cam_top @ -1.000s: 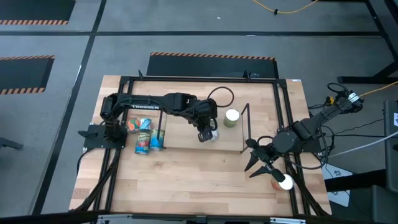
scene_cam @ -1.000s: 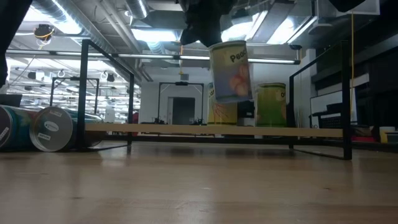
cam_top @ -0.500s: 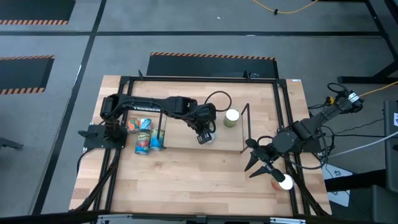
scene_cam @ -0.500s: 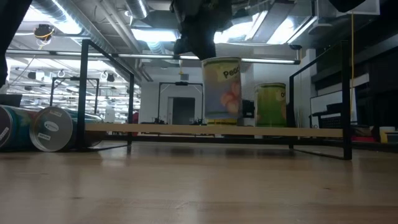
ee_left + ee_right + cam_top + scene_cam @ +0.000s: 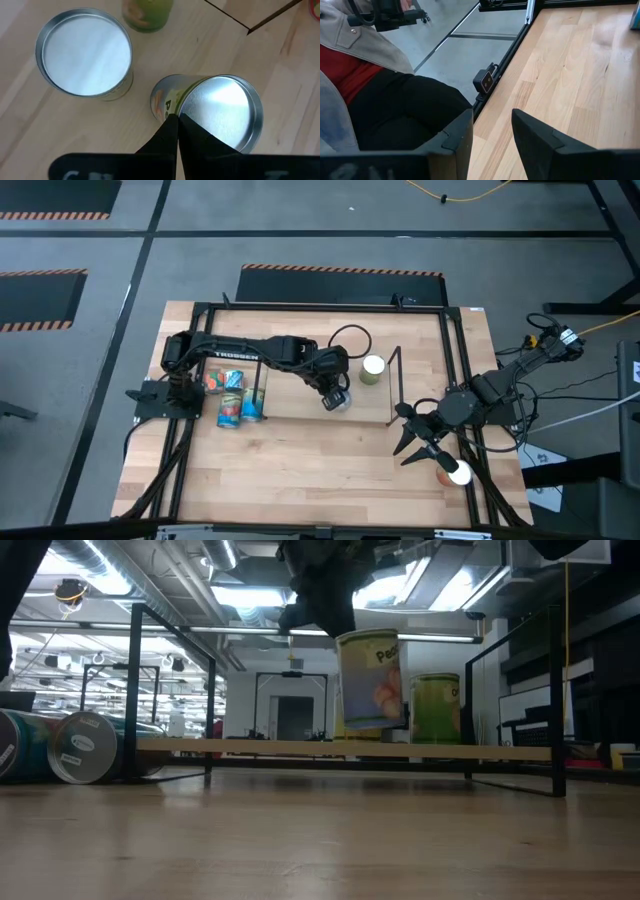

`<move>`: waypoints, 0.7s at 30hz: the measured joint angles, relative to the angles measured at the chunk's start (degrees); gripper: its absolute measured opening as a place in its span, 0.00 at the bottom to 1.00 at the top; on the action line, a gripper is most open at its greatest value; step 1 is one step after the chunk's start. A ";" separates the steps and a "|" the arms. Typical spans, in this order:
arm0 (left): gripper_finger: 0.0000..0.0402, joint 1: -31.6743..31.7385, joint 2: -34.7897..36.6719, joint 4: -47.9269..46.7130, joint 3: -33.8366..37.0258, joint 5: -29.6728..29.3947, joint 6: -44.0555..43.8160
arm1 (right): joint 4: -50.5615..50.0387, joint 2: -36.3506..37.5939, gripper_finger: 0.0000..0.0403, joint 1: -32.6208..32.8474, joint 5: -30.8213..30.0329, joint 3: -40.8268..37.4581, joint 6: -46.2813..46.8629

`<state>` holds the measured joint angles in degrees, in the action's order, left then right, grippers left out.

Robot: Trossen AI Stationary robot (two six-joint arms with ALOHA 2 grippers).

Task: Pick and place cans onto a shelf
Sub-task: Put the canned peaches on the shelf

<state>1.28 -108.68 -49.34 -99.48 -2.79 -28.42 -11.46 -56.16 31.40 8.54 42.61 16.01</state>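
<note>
My left gripper (image 5: 335, 398) is shut on a peach-label can (image 5: 370, 680) over the shelf (image 5: 300, 412), a wooden board inside a thin black wire frame. The can's silver top shows in the left wrist view (image 5: 222, 115). A green can (image 5: 373, 368) stands on the board just beyond it, and a silver-topped can (image 5: 85, 52) stands close beside it. My right gripper (image 5: 420, 442) is open and empty near the table's right edge, next to an orange can with a white top (image 5: 457, 472). My left gripper pinches the peach-label can by the rim of its top (image 5: 179, 109), at one edge of the lid, between its two fingers. The fingers come from above, pointing down. The can hangs below them a little tilted, its bottom (image 5: 372, 727) just above the shelf board.
Four cans (image 5: 232, 406) lie on their sides at the shelf's left end, their round ends showing in the low view (image 5: 85, 748). Black wire uprights (image 5: 135, 690) stand at the shelf's ends. A person in a grey jacket (image 5: 365, 55) sits beside the table's front edge.
My left gripper has gone down with the peach-label can toward the shelf board. The can, clearly tilted and high before, now hangs nearly upright and low over the board.
</note>
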 joint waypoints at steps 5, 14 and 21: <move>0.00 -0.02 -1.54 0.08 0.22 0.12 -0.14 | -0.02 0.02 0.35 0.00 0.00 -0.04 0.02; 0.01 -0.05 -2.78 1.89 0.02 0.45 -0.20 | -0.36 0.02 0.35 0.00 0.00 -0.04 0.00; 0.01 0.04 -2.75 1.81 0.02 0.36 -0.17 | -0.37 0.02 0.35 0.01 0.00 -0.04 0.01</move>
<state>1.32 -111.44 -47.53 -99.46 -2.43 -28.59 -11.84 -56.14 31.41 8.54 42.57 16.02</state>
